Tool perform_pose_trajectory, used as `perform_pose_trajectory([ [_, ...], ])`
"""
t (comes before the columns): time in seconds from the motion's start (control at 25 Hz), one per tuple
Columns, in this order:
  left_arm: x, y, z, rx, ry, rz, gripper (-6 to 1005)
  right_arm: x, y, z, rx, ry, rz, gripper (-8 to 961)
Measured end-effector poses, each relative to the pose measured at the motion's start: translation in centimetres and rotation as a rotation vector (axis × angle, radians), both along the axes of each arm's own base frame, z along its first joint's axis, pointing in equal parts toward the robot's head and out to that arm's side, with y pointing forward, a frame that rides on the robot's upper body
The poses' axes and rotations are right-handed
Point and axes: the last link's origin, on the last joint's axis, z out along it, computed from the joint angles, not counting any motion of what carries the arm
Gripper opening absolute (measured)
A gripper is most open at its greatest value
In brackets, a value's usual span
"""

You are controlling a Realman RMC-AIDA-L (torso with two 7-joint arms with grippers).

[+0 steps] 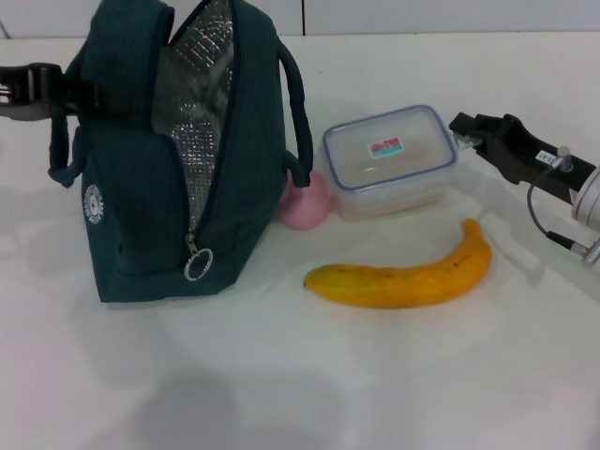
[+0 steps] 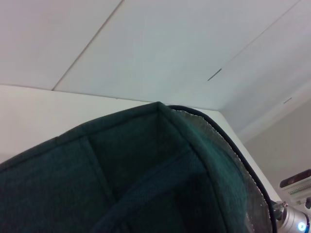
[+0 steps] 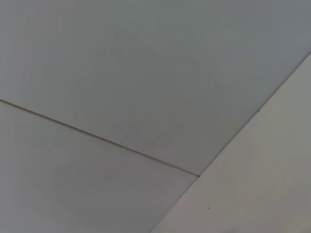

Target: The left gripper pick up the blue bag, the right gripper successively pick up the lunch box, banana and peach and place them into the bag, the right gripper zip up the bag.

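The blue bag point(image 1: 169, 159) stands upright at the left of the white table, zipper open and silver foil lining showing. My left gripper point(image 1: 82, 94) reaches in from the far left and is shut on the bag's upper left side; the lower part of the left wrist view is filled with the bag's fabric point(image 2: 146, 170). The lunch box point(image 1: 392, 159) lies right of the bag, and the pink peach point(image 1: 305, 204) sits half hidden between them. The banana point(image 1: 403, 277) lies in front of the box. My right gripper point(image 1: 461, 129) hovers just off the box's right end, holding nothing.
The bag's ring zipper pull point(image 1: 198, 265) hangs low on its front. My right arm's shadow point(image 1: 511, 246) lies on the table right of the banana. The right wrist view shows only wall panels and bare table surface point(image 3: 272, 170).
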Motion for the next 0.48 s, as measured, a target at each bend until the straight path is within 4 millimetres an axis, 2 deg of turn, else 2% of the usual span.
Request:
perform_pose_trajectory([
  [0.32, 0.0, -0.1, -0.1, -0.003, 0.0, -0.004, 38, 0.2, -0.4, 0.1, 0.007, 0.013, 0.006, 97],
  [0.48, 0.0, -0.1, -0.2, -0.006, -0.003, -0.002, 38, 0.3, -1.0, 1.0, 0.05, 0.056, 0.03, 95],
])
